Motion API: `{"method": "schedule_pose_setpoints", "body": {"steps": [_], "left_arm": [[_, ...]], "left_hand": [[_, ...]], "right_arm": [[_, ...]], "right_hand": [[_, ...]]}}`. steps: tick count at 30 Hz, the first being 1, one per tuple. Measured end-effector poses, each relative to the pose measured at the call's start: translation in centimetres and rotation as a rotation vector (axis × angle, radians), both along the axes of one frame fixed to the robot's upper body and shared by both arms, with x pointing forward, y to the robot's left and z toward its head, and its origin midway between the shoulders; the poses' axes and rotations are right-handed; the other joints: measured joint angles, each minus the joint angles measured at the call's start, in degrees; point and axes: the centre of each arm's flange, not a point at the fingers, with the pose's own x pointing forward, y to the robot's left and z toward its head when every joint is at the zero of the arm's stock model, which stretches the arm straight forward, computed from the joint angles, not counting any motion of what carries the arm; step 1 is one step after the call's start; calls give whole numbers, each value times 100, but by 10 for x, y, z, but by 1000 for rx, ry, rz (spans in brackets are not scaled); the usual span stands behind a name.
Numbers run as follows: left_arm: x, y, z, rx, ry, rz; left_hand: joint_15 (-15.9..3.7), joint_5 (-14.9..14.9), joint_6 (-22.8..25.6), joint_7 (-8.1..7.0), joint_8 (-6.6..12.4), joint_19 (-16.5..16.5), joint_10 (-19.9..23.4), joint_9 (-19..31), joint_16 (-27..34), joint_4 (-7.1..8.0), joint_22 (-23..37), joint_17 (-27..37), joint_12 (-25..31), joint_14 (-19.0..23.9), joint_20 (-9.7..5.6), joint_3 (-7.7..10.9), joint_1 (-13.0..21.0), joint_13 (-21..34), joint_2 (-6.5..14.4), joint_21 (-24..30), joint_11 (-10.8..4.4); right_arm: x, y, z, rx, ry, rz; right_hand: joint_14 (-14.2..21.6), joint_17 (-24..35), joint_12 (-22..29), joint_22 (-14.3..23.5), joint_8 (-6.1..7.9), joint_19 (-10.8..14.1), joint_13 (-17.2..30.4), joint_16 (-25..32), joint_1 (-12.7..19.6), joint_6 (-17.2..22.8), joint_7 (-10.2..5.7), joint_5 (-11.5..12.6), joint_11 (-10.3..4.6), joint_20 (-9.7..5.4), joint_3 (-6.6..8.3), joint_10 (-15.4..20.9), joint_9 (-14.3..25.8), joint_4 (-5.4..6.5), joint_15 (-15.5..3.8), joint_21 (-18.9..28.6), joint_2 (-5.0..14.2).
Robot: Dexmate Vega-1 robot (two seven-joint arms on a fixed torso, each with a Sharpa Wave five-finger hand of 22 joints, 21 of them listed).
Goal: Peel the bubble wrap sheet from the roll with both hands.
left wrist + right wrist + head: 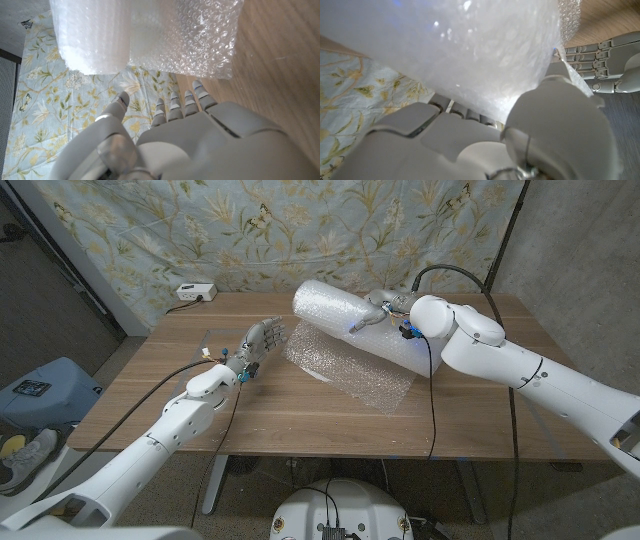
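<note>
The bubble wrap roll (335, 315) lies slantwise on the far middle of the wooden table (300, 410), with a loose sheet (345, 368) spread from it toward the front. My right hand (372, 312) grips the roll from its right side, fingers curled over its far side and thumb on top. The right wrist view shows that hand (470, 135) pressed against the roll (460, 45). My left hand (258, 340) hovers just left of the sheet's edge, fingers apart, holding nothing. In the left wrist view its fingers (172, 107) point toward the roll (92, 35) and the sheet (200, 35) without touching.
A white power box (193, 290) sits at the table's back left corner. A floral curtain (300, 220) hangs behind the table. Black cables run along both arms. A blue seat (40, 385) stands on the floor at the left.
</note>
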Motion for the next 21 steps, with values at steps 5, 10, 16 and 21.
{"method": "schedule_pose_setpoints", "body": {"steps": [5,10,16,21], "left_arm": [[0,0,1,-2,-3,-2],[0,1,1,-5,-3,-7],[2,3,3,-14,-2,-9],[3,3,3,-19,-2,-14]], "left_hand": [[22,0,28,28,0,0,0,0,0,0,0,0,0,22,0,0,22,0,-22,0,0],[21,0,28,28,0,0,-1,0,0,-40,0,0,0,21,0,9,22,-1,-22,-35,0],[21,0,49,8,0,31,-1,0,0,-48,0,0,0,62,31,1,47,0,3,-35,0],[-20,22,109,28,0,95,105,0,0,-129,0,0,0,107,13,29,132,-1,-19,-35,-16]], "right_arm": [[-8,0,0,-1,-10,10],[-17,0,1,2,-29,18],[-25,-1,4,14,-54,20],[-31,-1,6,19,-65,26]], "right_hand": [[0,26,0,0,0,0,0,41,8,29,-30,-43,-21,0,0,20,0,0,0,0,-8],[0,27,0,0,0,0,0,42,8,29,-30,-44,-33,0,0,32,0,0,0,0,-8],[57,47,-2,29,0,0,0,42,21,29,-30,-47,-34,0,0,33,27,0,4,0,-21],[57,53,3,29,0,-1,0,41,22,29,-30,-88,-34,0,0,33,27,0,4,0,-22]]}}
